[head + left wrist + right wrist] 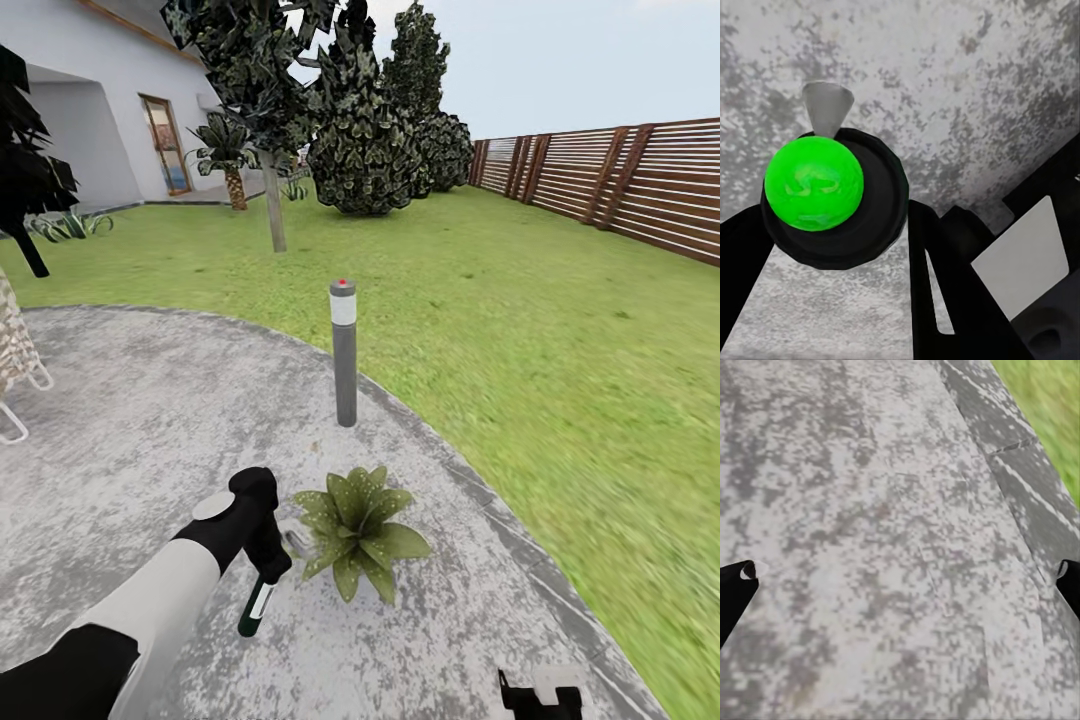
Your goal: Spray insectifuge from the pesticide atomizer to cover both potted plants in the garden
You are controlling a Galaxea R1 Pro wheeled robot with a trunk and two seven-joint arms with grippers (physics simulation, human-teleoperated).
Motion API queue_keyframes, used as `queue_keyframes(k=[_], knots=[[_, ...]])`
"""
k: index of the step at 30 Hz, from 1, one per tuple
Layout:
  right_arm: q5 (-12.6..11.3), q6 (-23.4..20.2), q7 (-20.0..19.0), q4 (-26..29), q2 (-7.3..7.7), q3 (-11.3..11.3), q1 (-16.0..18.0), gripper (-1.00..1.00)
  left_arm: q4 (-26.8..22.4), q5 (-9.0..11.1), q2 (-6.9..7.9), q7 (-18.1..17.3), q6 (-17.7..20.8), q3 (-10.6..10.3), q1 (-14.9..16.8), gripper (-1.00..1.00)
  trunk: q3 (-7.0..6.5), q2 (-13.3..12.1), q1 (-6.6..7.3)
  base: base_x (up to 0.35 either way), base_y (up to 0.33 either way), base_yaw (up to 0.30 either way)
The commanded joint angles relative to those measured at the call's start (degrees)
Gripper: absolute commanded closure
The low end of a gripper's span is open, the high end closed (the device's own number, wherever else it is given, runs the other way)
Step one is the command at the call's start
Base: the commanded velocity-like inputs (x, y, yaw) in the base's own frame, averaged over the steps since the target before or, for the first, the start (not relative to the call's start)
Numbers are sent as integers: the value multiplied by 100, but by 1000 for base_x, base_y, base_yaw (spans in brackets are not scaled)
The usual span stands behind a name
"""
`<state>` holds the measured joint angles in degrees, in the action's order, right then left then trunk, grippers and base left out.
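Nearest to the head camera, the left arm (150, 610) reaches forward and down over the grey paved patio (120, 420), with its white forearm and black wrist bent downward. At its end the left gripper (262, 580) is closed around the pesticide atomizer (256, 605), a dark bottle with a pale label that hangs tilted under the wrist. From the left wrist camera the atomizer shows a round bright green top (814, 182) in a black collar with a small grey nozzle (827, 107), and black fingers (945, 285) stand on both sides of it. Just beside the atomizer, one potted plant (358, 530) sits on the patio, a rosette of pointed speckled green leaves; its pot is hidden under them. One grey bollard lamp (344, 350) stands upright behind the plant, near the edge of the lawn (520, 320). Low at the picture's edge the right gripper (540, 695) is partly visible; in its wrist view the two fingertips (735, 589) stand wide apart over bare paving, holding nothing. One brown slatted fence (620, 180) runs along the right side of the garden.
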<state>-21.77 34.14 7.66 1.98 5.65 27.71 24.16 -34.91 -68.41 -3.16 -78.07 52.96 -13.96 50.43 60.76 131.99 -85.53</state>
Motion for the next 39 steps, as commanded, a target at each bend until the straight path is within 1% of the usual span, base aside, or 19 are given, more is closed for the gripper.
queue_keyframes(k=[1,6,9,17,20,28,33,34,36,39], knots=[[-20,5,34,3,6,51,1,-100,-7,-51,6,-59,57,2,2,100,5,2,1,0,0,0],[-20,5,35,1,6,51,1,-100,6,-50,8,-59,57,2,-6,100,5,2,1,15,-7,213],[-20,5,35,1,6,51,1,-100,10,-44,1,-59,57,-1,-5,100,5,2,1,177,-130,243],[-15,5,34,-5,6,52,1,-100,10,-58,8,-59,57,-2,-6,100,5,2,1,150,-219,20],[-15,5,34,-4,6,51,1,-100,10,-66,8,-59,57,-2,-6,100,5,2,1,-131,-232,138],[-16,5,34,-5,6,57,1,-100,10,-75,2,-59,57,-10,-7,100,5,2,1,-221,-204,267],[-12,5,34,-4,6,54,1,-100,56,-77,8,-45,45,-28,-19,100,5,2,1,-55,-197,268],[-12,5,34,-5,6,53,1,-100,65,-77,8,-41,42,-33,-34,100,5,2,1,-2,-29,102],[-12,5,34,-7,14,51,1,-100,112,-75,44,-1,39,-24,-330,100,5,2,1,0,-3,10],[-12,6,34,-5,32,51,1,-100,145,-54,94,7,39,-15,-427,100,5,2,1,0,0,0]])
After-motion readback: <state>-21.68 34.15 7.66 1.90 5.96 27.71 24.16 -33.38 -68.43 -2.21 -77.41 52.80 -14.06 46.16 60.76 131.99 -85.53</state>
